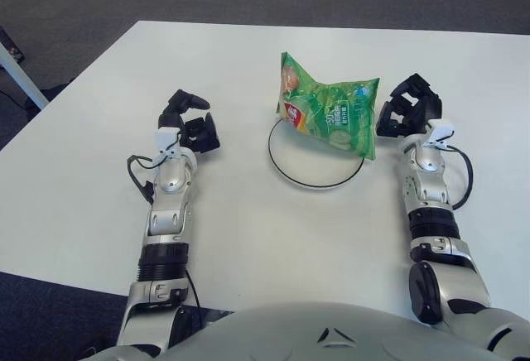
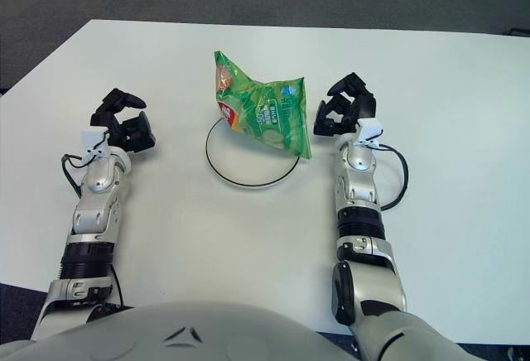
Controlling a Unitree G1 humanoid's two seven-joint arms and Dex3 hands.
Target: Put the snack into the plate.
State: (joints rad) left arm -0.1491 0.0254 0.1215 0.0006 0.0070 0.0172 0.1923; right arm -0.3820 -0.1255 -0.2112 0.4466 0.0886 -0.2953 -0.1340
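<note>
The snack, a green bag [image 1: 330,117], leans across the far half of the plate, a white disc with a thin black rim [image 1: 306,182], its lower right corner over the rim. My right hand [image 1: 404,108] is just right of the bag's right edge. Its dark fingers are loosely curled and hold nothing, and I cannot tell whether they touch the bag. My left hand [image 1: 190,125] shows well left of the plate, fingers relaxed and empty.
Everything stands on a white table [image 1: 248,237], whose far edge and left corner border dark carpet. A black cable [image 1: 462,180] loops beside my right wrist, and another [image 1: 137,175] beside my left forearm.
</note>
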